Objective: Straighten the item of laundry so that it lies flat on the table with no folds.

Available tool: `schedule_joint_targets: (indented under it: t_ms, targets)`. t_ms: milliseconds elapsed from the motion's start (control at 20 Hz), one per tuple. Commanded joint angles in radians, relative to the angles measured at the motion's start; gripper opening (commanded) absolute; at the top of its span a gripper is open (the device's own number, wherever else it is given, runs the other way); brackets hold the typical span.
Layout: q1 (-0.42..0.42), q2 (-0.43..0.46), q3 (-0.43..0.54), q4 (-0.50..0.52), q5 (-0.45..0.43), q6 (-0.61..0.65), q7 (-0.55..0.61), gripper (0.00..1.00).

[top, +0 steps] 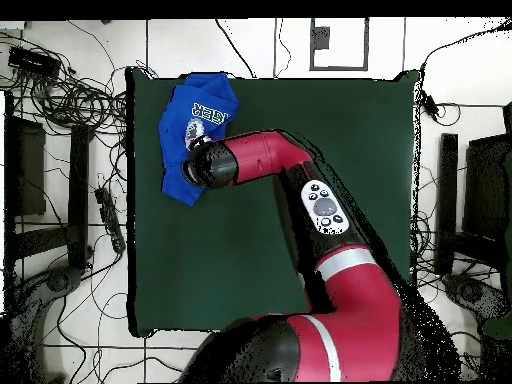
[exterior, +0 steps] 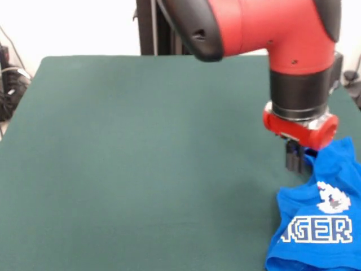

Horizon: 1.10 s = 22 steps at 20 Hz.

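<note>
Shirt (top: 192,130) lies crumpled, long axis along table (top: 270,250) edge.

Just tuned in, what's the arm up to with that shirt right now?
The red arm's gripper is down at the edge of the blue T-shirt, which sits bunched and folded near a corner of the green table. The print is only partly readable, so the shirt is far from flat. The gripper's tips meet the cloth at a raised fold, but they are shut with no cloth between them. From overhead, the wrist covers part of the shirt.
</note>
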Motion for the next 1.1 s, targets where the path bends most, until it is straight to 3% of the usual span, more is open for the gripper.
schedule_joint_targets:
  t_ms: [50, 350, 950, 1000, 1100]
  targets:
    - [-0.036, 0.067, 0.033, -0.014, 0.019, 0.009, -0.155, 0.0]
    - [-0.019, 0.044, 0.026, -0.031, -0.022, -0.12, -0.092, 0.0]
    - [-0.042, -0.011, 0.064, 0.056, 0.031, -0.164, -0.084, 0.0]
    - [-0.046, -0.008, 0.071, 0.06, 0.038, -0.168, -0.081, 1.0]
    - [-0.056, -0.003, 0.084, 0.069, 0.051, -0.169, -0.079, 1.0]
